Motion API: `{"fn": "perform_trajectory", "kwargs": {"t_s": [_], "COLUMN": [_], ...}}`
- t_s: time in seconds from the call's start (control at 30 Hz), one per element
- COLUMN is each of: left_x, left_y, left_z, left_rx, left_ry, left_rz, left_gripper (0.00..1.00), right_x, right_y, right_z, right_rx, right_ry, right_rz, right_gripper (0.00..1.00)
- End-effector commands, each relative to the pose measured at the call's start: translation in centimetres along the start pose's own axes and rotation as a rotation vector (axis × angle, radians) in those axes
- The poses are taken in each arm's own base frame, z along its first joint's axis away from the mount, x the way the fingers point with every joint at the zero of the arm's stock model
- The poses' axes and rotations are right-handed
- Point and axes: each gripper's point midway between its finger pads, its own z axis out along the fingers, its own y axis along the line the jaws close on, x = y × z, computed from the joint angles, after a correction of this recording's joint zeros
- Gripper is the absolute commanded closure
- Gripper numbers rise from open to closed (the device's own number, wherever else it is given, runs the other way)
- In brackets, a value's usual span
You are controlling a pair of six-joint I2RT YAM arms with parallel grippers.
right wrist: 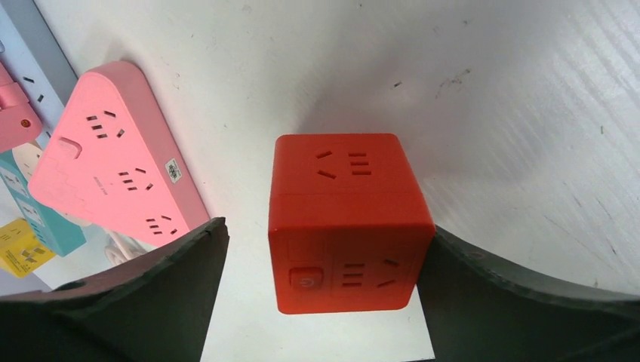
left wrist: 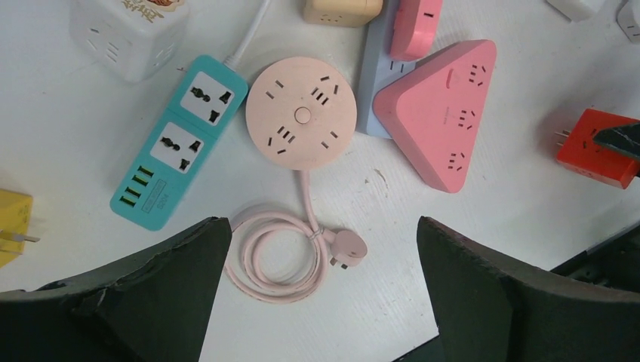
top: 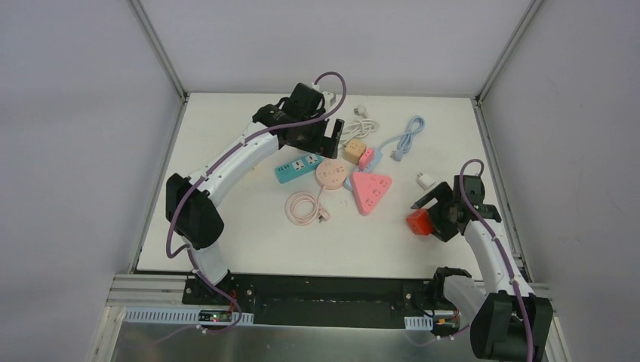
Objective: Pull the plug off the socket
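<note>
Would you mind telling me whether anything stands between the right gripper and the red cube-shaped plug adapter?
Nothing visible does: the red cube-shaped plug adapter sits between the open jaws of the right gripper. The pink triangular power strip lies off to one side.

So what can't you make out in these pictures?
White cube: left wrist view, cut off by the top edge.
Yellow block: left wrist view, cut off by the left edge.
Pink plug: left wrist view, top edge cuts it.
Red cube: right wrist view, unclear whether the right fingers touch its side.
</note>
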Motion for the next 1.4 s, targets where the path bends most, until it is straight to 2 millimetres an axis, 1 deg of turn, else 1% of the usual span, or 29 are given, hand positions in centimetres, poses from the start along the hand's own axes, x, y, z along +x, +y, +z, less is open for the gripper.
{"fn": "perform_trajectory", "kwargs": {"t_s": [0.0,0.13,0.27,0.37,0.5,0.6,0.67,0.8,0.9,1.0,1.07,1.17,1.27,1.37], "left_x": [-2.0,-2.2,-2.1,-1.9,-1.7,-1.3,-1.1,-1.0,-0.9,-0.8,-0.7,-0.4,0.0,0.7], "left_y": [1.0,1.8,2.1,2.2,2.2,1.8,1.4,0.6,0.1,-0.1,0.0,0.2,0.4,0.7], "left_z": [-2.4,-2.3,-2.1,-1.8,-1.5,-1.0,-0.7,0.0,0.5,0.8,0.9,0.9,0.8,0.9], "left_rx": [-0.053,-0.086,-0.094,-0.096,-0.094,-0.067,-0.044,-0.002,0.025,0.030,0.030,0.026,0.018,0.007], "left_ry": [-0.071,-0.073,-0.065,-0.055,-0.040,-0.019,-0.006,0.009,0.017,0.025,0.030,0.037,0.044,0.050], "left_rz": [0.011,-0.009,-0.029,-0.031,-0.033,-0.033,-0.036,-0.060,-0.084,-0.108,-0.126,-0.130,-0.129,-0.129], "left_gripper": [0.01,0.01,0.01,0.01,0.01,0.02,0.06,0.09,0.10,0.11,0.11,0.12,0.12,0.13], "right_x": [-1.5,-2.4,-4.5,-5.4,-5.8,-6.0,-5.8,-5.8,-5.7,-5.0,-4.1,-3.9,-3.7,-3.1], "right_y": [0.6,0.5,0.0,-0.4,0.9,3.1,5.2,9.8,13.1,16.4,18.0,19.7,20.8,21.6], "right_z": [-1.1,-2.1,-3.6,-4.3,-4.3,-4.2,-4.2,-4.1,-3.5,-2.3,-1.0,1.1,3.2,4.5], "right_rx": [0.003,0.049,0.131,0.183,0.144,0.046,-0.055,-0.245,-0.311,-0.257,-0.195,-0.094,-0.014,0.016], "right_ry": [-0.061,-0.088,-0.166,-0.202,-0.195,-0.178,-0.148,-0.085,-0.068,-0.079,-0.080,-0.113,-0.113,-0.097], "right_rz": [0.031,0.024,0.026,0.043,0.038,0.014,-0.018,-0.051,-0.066,-0.153,-0.200,-0.222,-0.239,-0.258], "right_gripper": [0.07,0.03,0.02,0.02,0.02,0.03,0.04,0.06,0.10,0.10,0.09,0.08,0.09,0.10]}}
